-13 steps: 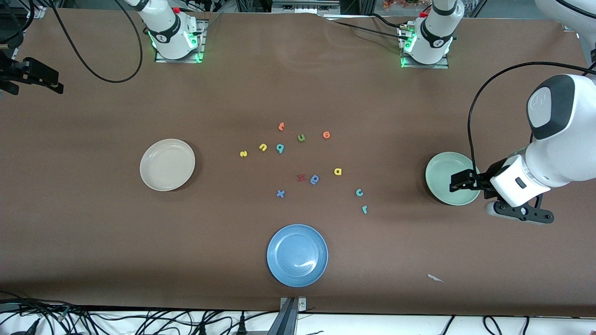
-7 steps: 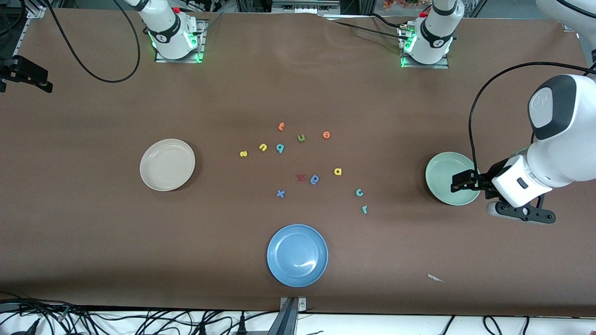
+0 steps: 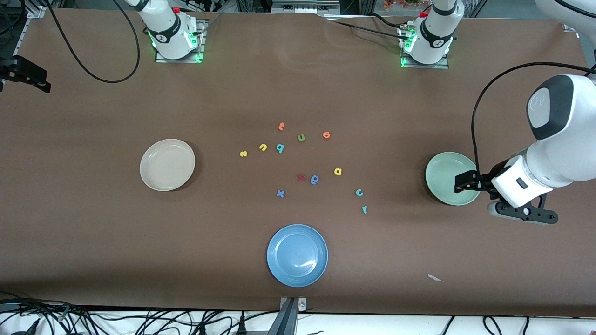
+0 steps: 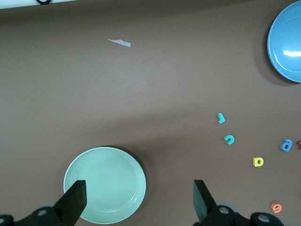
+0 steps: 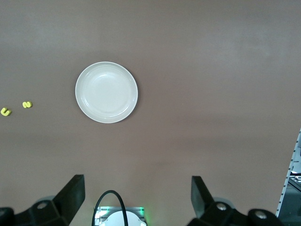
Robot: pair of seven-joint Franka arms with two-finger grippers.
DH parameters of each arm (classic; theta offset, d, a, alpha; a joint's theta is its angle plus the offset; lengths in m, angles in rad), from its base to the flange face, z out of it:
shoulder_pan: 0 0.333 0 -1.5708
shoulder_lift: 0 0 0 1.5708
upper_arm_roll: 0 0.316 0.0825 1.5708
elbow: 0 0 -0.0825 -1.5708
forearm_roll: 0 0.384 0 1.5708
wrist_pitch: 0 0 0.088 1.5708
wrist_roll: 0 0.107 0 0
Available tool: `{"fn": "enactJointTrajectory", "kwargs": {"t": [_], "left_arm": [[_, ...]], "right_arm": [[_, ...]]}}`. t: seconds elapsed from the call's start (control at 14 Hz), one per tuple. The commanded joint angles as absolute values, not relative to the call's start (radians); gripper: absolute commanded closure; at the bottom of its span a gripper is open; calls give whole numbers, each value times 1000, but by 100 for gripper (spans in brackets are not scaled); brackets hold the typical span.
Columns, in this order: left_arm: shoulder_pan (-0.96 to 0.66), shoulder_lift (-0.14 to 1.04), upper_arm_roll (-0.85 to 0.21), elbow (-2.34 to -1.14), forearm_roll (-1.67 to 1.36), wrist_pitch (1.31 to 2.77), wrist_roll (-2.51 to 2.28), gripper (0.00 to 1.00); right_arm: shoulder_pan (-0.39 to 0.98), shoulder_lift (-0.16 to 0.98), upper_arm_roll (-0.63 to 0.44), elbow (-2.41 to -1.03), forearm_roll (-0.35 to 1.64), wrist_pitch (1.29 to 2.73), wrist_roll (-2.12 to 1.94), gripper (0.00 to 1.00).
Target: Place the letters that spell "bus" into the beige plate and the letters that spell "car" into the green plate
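Observation:
The beige plate [image 3: 167,164] lies toward the right arm's end, the green plate [image 3: 446,174] toward the left arm's end; both hold nothing. Mid-table lie the yellow s [image 3: 243,153], yellow u [image 3: 263,147] and teal looped letter [image 3: 280,148] in a row. Nearer the front camera are the yellow a [image 3: 338,171], teal c [image 3: 359,192] and teal r [image 3: 364,209]. My left gripper [image 3: 465,182] hangs open over the green plate's [image 4: 106,183] rim, empty. My right gripper [image 5: 137,193] is open and empty, high over its own base, with the beige plate [image 5: 106,92] ahead.
Other letters lie among them: orange t [image 3: 281,126], green u [image 3: 301,137], orange e [image 3: 326,135], a red letter [image 3: 301,177], a darker blue looped letter [image 3: 315,179], a blue x [image 3: 280,193]. A blue plate [image 3: 297,255] sits near the front edge, a paper scrap [image 3: 435,278] beside it.
The left gripper has drifted slightly toward the left arm's end, staying over the green plate's rim. The dark right-arm part at the view's edge has slid outward. Letters and plates are unmoved.

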State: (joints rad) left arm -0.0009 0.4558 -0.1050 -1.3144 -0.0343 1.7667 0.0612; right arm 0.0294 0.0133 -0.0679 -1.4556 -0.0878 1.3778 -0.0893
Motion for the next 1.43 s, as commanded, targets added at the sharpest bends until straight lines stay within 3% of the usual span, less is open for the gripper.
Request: {"fn": "enactJointTrajectory", "kwargs": {"t": [0.0, 0.43, 0.86, 1.36], "left_arm": [[-3, 446, -112, -1302, -12, 1749, 31, 0], [1, 446, -106, -1307, -2, 1741, 29, 0], [14, 433, -98, -1305, 87, 1625, 44, 0], [72, 401, -115, -1322, 36, 1682, 43, 0]], "right_arm": [[29, 14, -66, -1439, -95, 1370, -94, 0], [31, 14, -63, -1430, -92, 1373, -91, 0], [35, 15, -54, -1419, -46, 1371, -86, 0], [34, 14, -57, -1419, -15, 1370, -87, 0]]}}
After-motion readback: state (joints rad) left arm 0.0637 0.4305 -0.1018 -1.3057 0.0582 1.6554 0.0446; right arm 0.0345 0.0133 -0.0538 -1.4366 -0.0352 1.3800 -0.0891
